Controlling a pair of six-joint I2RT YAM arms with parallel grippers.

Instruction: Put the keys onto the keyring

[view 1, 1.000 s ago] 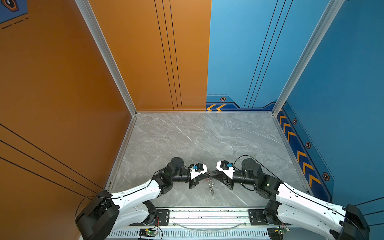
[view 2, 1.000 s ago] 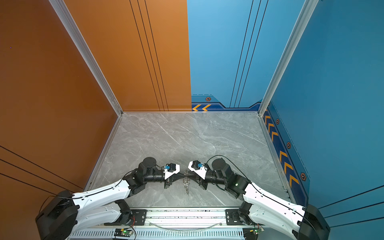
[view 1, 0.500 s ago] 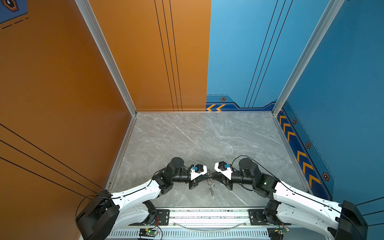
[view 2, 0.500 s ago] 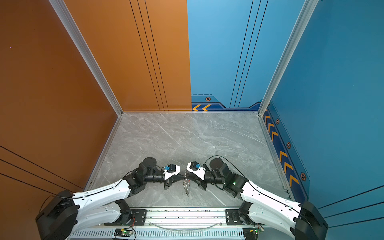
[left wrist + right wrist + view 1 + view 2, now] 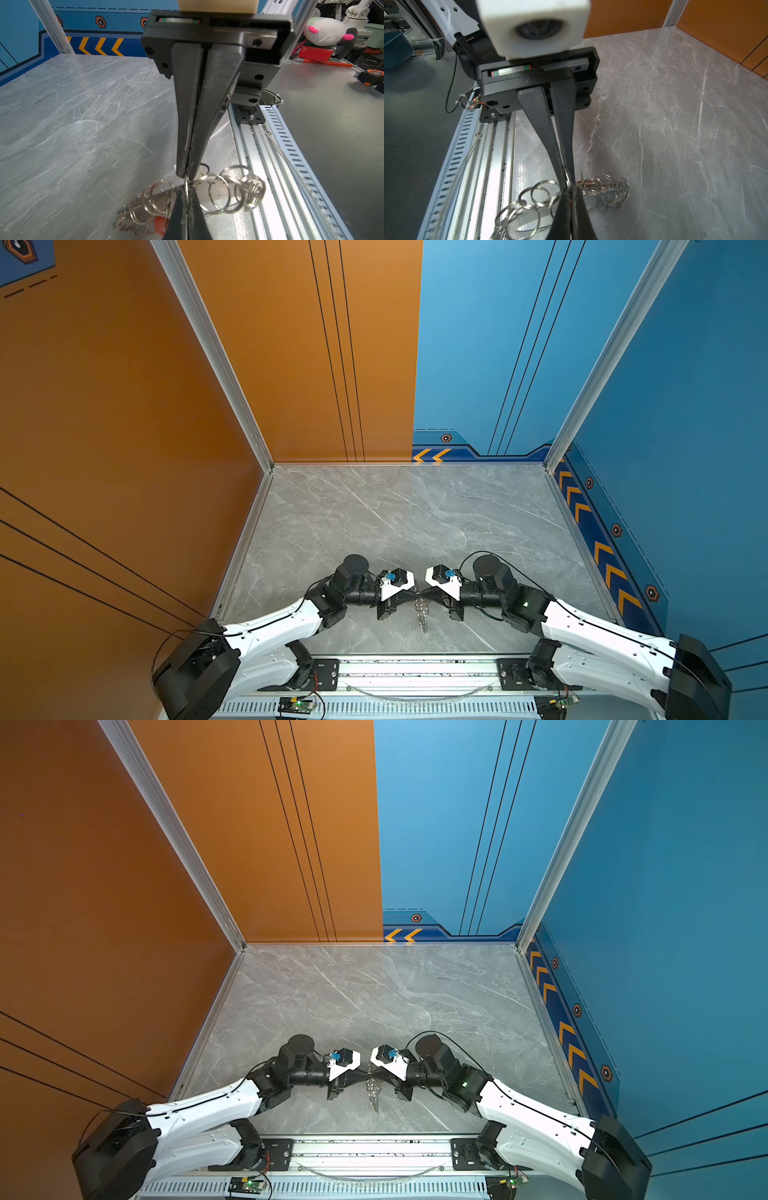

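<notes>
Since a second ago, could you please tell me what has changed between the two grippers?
The right gripper moved in toward the left gripper and closed, apparently on the same ring of the keyring, tip to tip. The left gripper stayed shut on the keyring, which hardly shifted.

- The left gripper point(image 5: 187, 190) is seen rising from the lower edge, its jaws closed together on a thin silver ring.
- The right gripper point(image 5: 186, 174) is met tip to tip from the opposite side. Its jaws are pressed closed at the same spot, but whether on the same ring cannot be told.
- The keyring point(image 5: 251, 192) is strung out as a chain of silver split rings to both sides of the two tips and is bunched thickly at each end.
- An orange-red tag point(image 5: 160, 225) is noted among the rings just beside the left gripper. The key blade is not made out.
- A grey marbled counter point(image 5: 83, 124) is edged by an aluminium rail point(image 5: 259, 166).
- A blue wall with orange chevrons point(image 5: 95, 45) is seen behind.
</notes>
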